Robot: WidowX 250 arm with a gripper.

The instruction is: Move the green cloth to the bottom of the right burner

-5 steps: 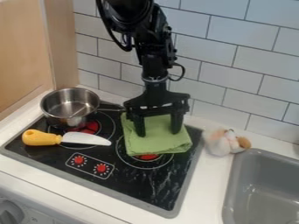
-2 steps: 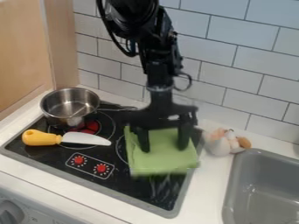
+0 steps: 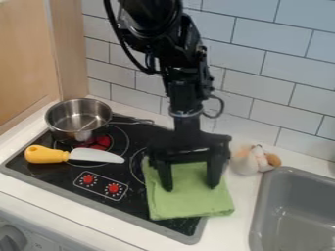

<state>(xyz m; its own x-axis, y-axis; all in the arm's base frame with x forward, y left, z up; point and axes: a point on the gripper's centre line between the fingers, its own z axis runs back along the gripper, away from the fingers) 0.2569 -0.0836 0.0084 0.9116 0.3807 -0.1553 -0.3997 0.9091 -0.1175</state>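
Green cloth (image 3: 191, 206) lies over the stovetop's (image 3: 134, 205) front right part, reaching past its right edge. The gripper (image 3: 190, 188) stands wide apart, its left fingertip touching the cloth, then its right fingertip touching it too.

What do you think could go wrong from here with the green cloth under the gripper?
The green cloth overlaps the stove's right edge onto the counter, so a nudge rightward might leave it mostly off the stove. The gripper's fingers are spread apart on top of the cloth, so they may lose traction or ruck it up if moved sideways.
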